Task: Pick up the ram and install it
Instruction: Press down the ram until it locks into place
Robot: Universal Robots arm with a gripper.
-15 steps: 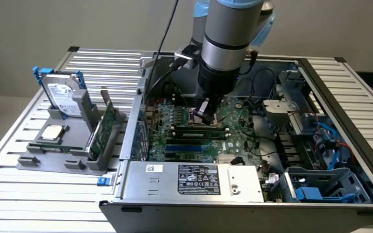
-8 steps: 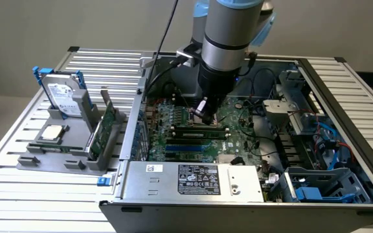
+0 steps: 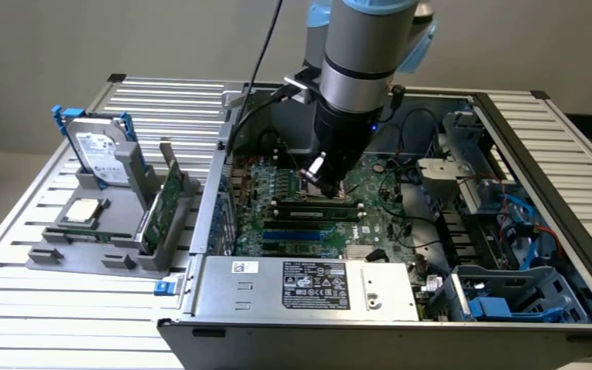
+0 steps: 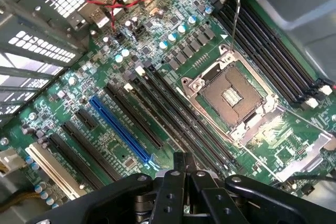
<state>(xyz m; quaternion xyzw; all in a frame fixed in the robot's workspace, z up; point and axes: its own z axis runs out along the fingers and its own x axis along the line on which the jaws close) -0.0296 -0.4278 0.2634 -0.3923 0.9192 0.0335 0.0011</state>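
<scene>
My gripper (image 3: 329,183) reaches down into the open computer case (image 3: 198,231), shut, with its tips just over the long black memory slots (image 3: 317,208) on the green motherboard (image 3: 384,227). In the wrist view the gripper (image 4: 180,161) is closed tip to tip above those slots (image 4: 157,103), beside the open CPU socket (image 4: 231,95). Nothing shows between the fingers. The ram is in view: it sits in one of the black slots beneath the fingertips.
A grey holder (image 3: 44,258) at the exterior view's left carries a hard drive (image 3: 101,146), a CPU chip (image 3: 82,210) and a tall green card (image 3: 167,202) on edge. The power supply (image 3: 307,285) fills the case front. Drive cages and cables (image 3: 512,223) crowd the right; a blue slot (image 4: 118,129) lies nearby.
</scene>
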